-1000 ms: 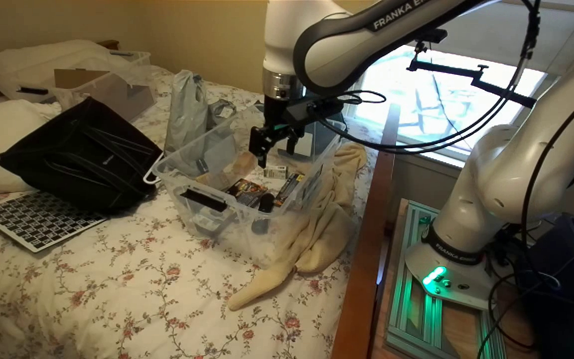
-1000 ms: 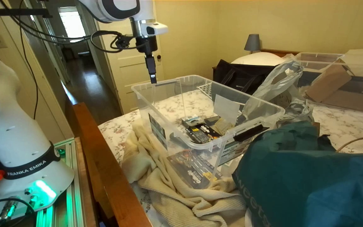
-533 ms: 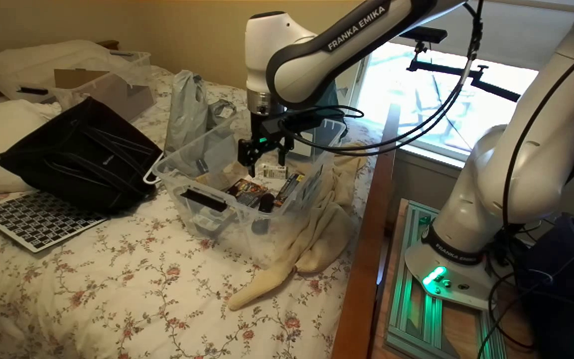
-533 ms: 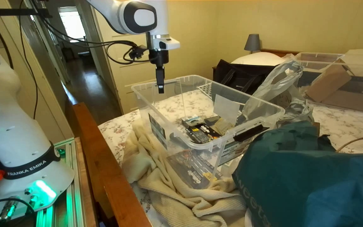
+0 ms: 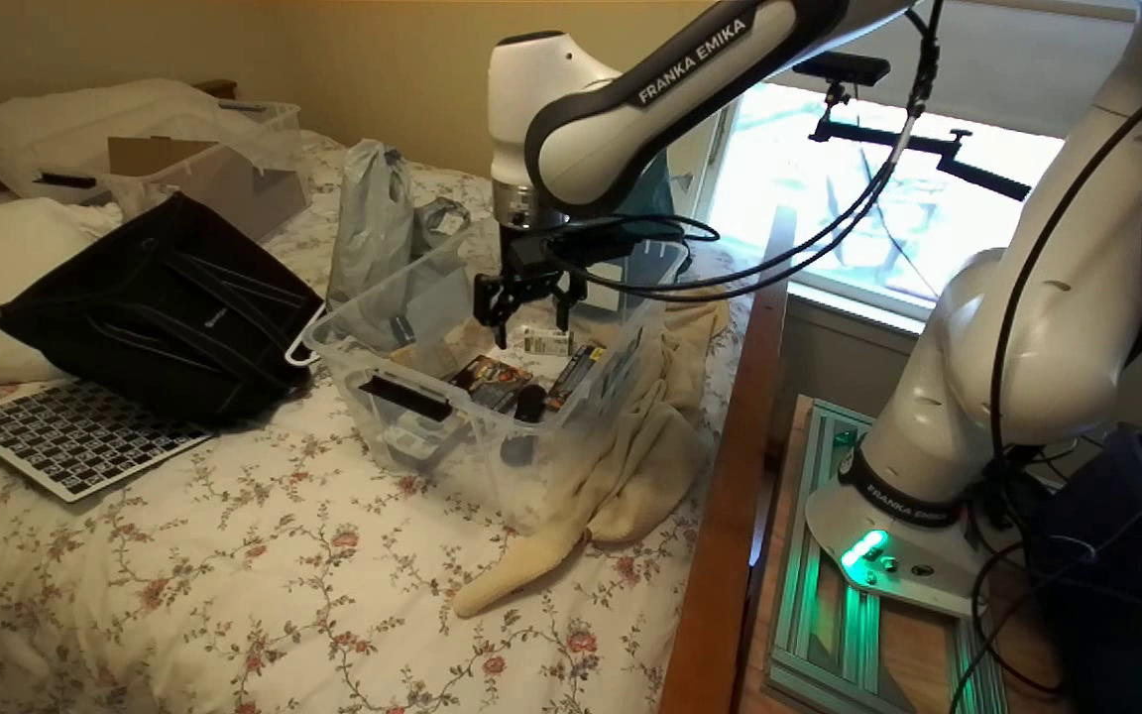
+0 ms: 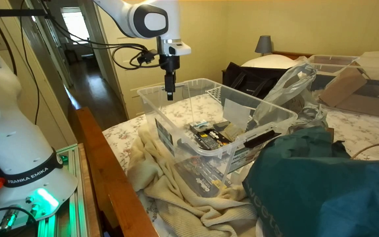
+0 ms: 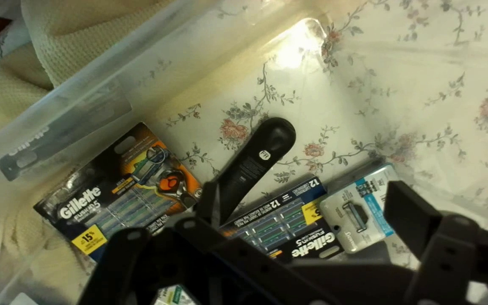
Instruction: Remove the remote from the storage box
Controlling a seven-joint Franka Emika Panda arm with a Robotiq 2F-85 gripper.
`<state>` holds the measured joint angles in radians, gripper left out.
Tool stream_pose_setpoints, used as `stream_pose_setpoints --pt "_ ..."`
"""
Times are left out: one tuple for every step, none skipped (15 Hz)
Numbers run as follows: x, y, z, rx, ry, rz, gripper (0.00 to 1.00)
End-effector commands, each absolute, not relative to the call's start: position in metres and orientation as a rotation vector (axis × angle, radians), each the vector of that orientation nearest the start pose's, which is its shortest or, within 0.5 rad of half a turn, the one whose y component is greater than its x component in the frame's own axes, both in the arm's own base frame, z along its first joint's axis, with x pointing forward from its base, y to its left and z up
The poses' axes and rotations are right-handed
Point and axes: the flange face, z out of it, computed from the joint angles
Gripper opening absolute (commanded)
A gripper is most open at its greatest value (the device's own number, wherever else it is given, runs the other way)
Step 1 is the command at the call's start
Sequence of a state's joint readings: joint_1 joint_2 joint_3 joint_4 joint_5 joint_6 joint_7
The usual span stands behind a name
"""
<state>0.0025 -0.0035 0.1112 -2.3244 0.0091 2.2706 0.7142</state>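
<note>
The storage box is a large clear plastic bin on the bed, seen in both exterior views (image 5: 467, 466) (image 6: 211, 152); its wall also crosses the wrist view (image 7: 100, 82). A long black round-ended object, apparently the remote (image 7: 254, 159), lies on the box floor in the wrist view. Its lower end is hidden behind my left finger. A black rounded end, probably the same remote (image 5: 530, 402), shows in an exterior view. My gripper (image 5: 532, 335) is open and empty, pointing down over the box, with tips near rim height (image 6: 170, 98). In the wrist view its fingers (image 7: 307, 203) stand wide apart.
Razor packs (image 7: 129, 190) (image 7: 286, 224) (image 7: 360, 209) lie beside the remote. A cream blanket (image 6: 189, 210) and teal bag (image 6: 324, 184) press near the box. A grey plastic bag (image 5: 371, 233), black bag (image 5: 174, 307) and wooden bed rail (image 6: 117, 177) surround it.
My gripper has come down and moved further over the box, left and down in an exterior view, mostly in the first half second. It stays open. The box and its contents look unmoved.
</note>
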Motion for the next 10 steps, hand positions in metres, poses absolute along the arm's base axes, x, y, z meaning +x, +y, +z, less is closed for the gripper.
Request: stream_pose_setpoints --pt "0.517 0.038 0.315 -2.887 1.232 0.052 1.00" --pt "0.521 0.032 0.309 -2.851 1.306 0.026 1.00" --pt "0.526 0.028 0.303 -2.813 1.363 0.007 1.00" --pt "0.530 0.024 0.297 -2.779 1.411 -0.013 1.00" --pt "0.534 0.022 0.291 -2.754 1.447 -0.022 1.00" --pt "0.539 0.020 0.285 -2.731 1.482 -0.036 1.00" --pt "0.543 0.019 0.279 -2.708 1.510 -0.044 1.00" --pt "0.547 0.018 0.273 -2.690 1.533 -0.050 1.00" --pt "0.550 0.017 0.267 -2.673 1.553 -0.047 1.00" --pt "0.554 0.017 0.261 -2.656 1.572 -0.045 1.00"
